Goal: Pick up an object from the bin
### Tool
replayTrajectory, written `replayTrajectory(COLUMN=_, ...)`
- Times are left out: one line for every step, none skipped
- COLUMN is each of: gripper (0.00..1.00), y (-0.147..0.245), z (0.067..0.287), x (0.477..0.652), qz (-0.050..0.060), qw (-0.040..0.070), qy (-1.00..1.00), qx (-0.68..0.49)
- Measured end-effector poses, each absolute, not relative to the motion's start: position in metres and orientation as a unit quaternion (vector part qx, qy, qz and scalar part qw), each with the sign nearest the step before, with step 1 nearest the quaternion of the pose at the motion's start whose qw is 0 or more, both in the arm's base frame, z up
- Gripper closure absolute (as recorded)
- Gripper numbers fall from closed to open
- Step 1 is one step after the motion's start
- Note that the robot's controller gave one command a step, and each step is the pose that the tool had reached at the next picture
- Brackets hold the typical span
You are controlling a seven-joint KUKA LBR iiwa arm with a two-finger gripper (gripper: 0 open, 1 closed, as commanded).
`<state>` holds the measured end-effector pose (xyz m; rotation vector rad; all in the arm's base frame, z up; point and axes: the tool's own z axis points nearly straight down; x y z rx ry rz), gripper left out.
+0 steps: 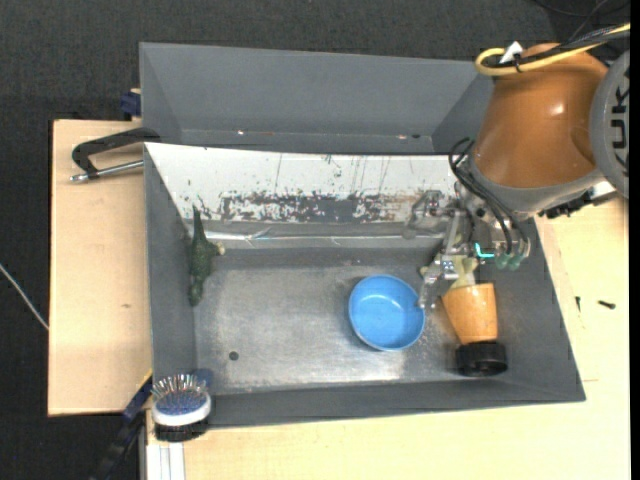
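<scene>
My gripper (447, 266) hangs low at the bin's right side, under the orange wrist cover. Just below it lies an orange bottle (470, 313) with a black cap, tipped over with the cap toward the front wall. The gripper is over the bottle's upper end. A round blue bowl (385, 313) sits upright on the floor just left of the bottle, its right rim close under the gripper's left side. I see nothing held.
A dark green toy lizard (198, 264) leans against the bin's left wall, far from the gripper. The arm comes in over the right rim. Bare floor stretches between the lizard and the bowl.
</scene>
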<state>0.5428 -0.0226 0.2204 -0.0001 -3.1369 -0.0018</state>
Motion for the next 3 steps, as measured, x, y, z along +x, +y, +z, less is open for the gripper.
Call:
replayTrajectory(gripper=0.00, y=-0.027, z=0.074, x=0.527, qz=-0.001, qw=-0.002, qy=-0.965, qx=0.263)
replayTrajectory(gripper=1.00, y=-0.028, z=0.076, x=0.527, qz=0.000, qw=-0.001, qy=-0.965, qx=0.264)
replayTrajectory(gripper=1.00, y=-0.076, z=0.217, x=0.534, qz=0.003, qw=-0.006, qy=-0.949, qx=0.316)
